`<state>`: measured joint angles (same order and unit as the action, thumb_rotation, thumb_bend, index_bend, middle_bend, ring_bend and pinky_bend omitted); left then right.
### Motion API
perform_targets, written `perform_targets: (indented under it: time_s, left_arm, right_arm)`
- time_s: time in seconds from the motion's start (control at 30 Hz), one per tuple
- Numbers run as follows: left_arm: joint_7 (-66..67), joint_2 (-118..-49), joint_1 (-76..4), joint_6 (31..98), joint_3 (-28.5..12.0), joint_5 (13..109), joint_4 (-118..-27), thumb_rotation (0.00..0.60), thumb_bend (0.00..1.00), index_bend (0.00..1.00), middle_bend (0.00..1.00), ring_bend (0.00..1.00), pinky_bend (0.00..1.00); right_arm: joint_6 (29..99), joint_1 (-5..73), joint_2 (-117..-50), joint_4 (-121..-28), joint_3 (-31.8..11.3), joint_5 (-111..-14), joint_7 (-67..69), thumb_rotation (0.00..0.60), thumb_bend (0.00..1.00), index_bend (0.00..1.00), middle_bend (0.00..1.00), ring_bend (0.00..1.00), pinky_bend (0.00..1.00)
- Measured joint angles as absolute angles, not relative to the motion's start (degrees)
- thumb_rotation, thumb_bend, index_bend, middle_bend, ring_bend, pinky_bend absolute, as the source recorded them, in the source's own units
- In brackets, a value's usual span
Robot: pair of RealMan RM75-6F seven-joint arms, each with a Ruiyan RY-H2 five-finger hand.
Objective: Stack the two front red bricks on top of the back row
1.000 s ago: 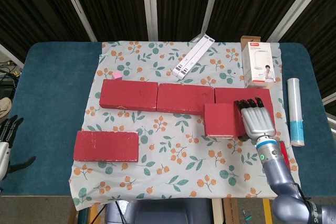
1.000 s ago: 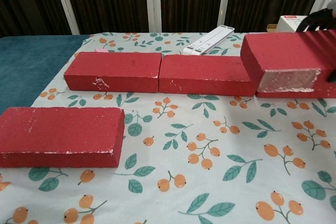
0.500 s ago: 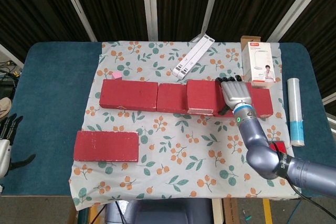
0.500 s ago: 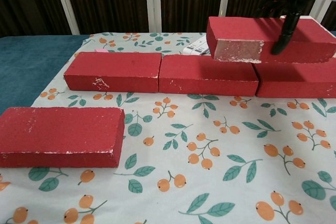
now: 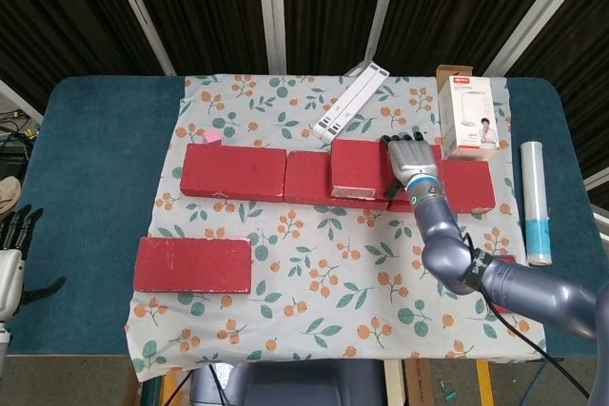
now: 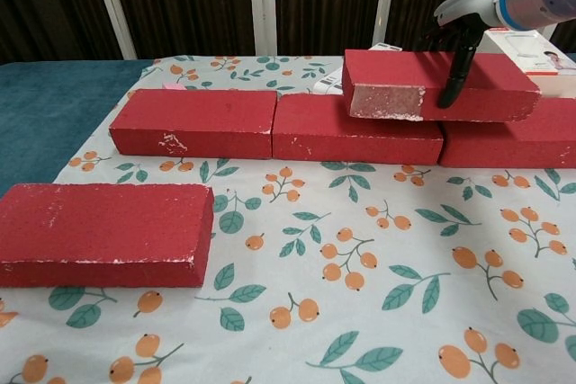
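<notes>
Gripping the first front brick (image 6: 432,85) from above, the right hand (image 5: 411,161) has it over the back row (image 6: 279,123); the second brick (image 5: 193,264), well left and nearer, waits.

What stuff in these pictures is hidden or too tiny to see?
- Right hand: in chest view the top edge cuts off the arm beyond the wrist; the fingers on the stacked brick and the wrist show.
- Left hand: cut by the head view's left edge; absent from chest view.
- White box: print too small to read.
- Pink item: too small to identify.
</notes>
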<state>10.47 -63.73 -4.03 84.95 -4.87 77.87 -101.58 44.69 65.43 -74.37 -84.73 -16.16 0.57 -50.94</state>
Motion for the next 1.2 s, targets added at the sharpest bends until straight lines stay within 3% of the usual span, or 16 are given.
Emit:
perform_targets:
  time_s: [1.2]
  left_arm:
    - [11.0, -63.8, -4.0, 85.3, -4.8, 77.6, -101.8, 0.6, 0.0, 0.03, 0.01, 0.0, 0.18]
  right_arm:
    - [43.6, 67.8, -78.5, -78.9, -10.3, -2.1, -44.9, 0.6, 0.03, 0.43, 0.35, 0.14, 0.0]
